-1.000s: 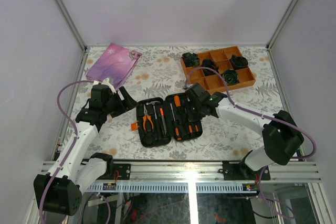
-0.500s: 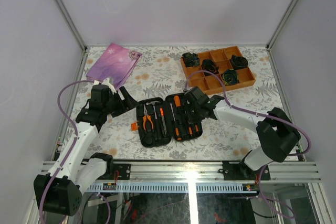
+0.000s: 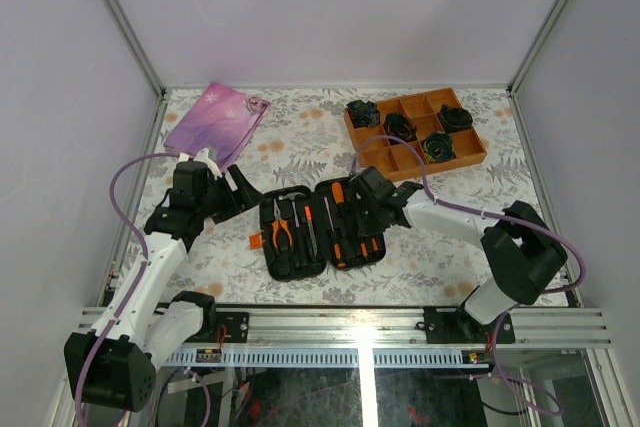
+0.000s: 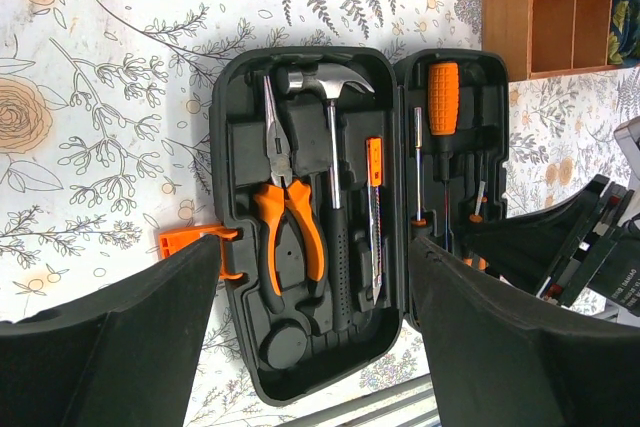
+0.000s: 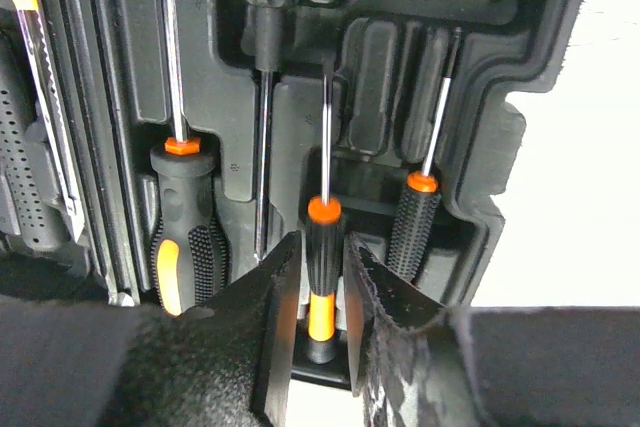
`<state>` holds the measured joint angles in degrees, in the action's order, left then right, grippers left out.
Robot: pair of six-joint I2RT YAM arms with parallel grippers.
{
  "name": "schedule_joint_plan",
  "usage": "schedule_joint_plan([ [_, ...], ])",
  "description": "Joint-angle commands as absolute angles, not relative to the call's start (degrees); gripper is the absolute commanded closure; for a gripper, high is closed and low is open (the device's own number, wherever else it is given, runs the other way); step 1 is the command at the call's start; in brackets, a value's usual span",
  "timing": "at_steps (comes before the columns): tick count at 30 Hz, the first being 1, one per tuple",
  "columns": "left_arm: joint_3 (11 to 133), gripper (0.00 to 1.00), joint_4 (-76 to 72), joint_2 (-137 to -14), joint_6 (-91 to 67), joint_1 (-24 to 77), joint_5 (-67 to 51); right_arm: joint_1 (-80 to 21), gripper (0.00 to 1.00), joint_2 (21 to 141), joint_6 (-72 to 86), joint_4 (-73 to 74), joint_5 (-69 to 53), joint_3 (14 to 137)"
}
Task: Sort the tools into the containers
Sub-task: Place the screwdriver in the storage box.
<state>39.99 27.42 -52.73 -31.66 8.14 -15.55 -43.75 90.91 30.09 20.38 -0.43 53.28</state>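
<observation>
The black tool case (image 3: 268,247) lies open at the table's front centre, its moulded slots holding orange-handled pliers (image 4: 285,217), a hammer (image 4: 325,82), a screwdriver (image 4: 443,92) and thin drivers. My right gripper (image 3: 368,209) is down in the case's right half. In the right wrist view its fingers straddle a thin orange-and-black driver (image 5: 324,227) lying in its slot, the right gripper (image 5: 322,277) slightly open with narrow gaps beside the handle. My left gripper (image 3: 243,192) hovers wide open at the case's left side, the left gripper (image 4: 313,262) holding nothing.
An orange divided tray (image 3: 470,157) with black rolled bundles stands at the back right. A pink-purple flat pouch (image 3: 215,122) lies at the back left. The case's orange zipper tab (image 4: 185,247) sticks out on its left edge.
The right gripper's jaws have parted a little around the thin driver, which now rests in its slot. The right arm's elbow has shifted left. The left arm has not moved.
</observation>
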Motion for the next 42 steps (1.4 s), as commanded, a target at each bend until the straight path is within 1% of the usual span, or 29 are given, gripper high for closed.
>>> schedule_joint_plan([
  [1, 39.67, 0.26, 24.58, -52.46, -30.85, 7.65, -16.98, -43.48, 0.68, 87.05, 29.72, 24.29, 3.05, 55.53],
  [4, 39.61, 0.26, 24.57, -52.55, -30.85, 7.64, -17.11, -43.49, 0.66, 85.25, 29.47, 26.02, 4.15, 56.76],
  [8, 39.63, 0.26, 24.61, -52.47, -30.85, 7.71, -17.14, -43.49, 0.66, 84.38, 29.14, 27.34, 4.3, 57.88],
  [16, 39.62, 0.26, 24.47, -52.34, -30.85, 7.65, -17.22, -43.5, 0.73, 87.14, 28.87, 26.12, 1.59, 57.88],
  [31, 39.62, 0.26, 24.37, -52.55, -30.76, 7.65, -17.37, -43.46, 0.83, 91.18, 28.81, 24.07, -1.49, 57.74],
  [42, 39.53, 0.26, 24.32, -52.47, -30.76, 7.69, -17.42, -43.45, 0.87, 93.5, 28.48, 24.69, -1.3, 58.23],
])
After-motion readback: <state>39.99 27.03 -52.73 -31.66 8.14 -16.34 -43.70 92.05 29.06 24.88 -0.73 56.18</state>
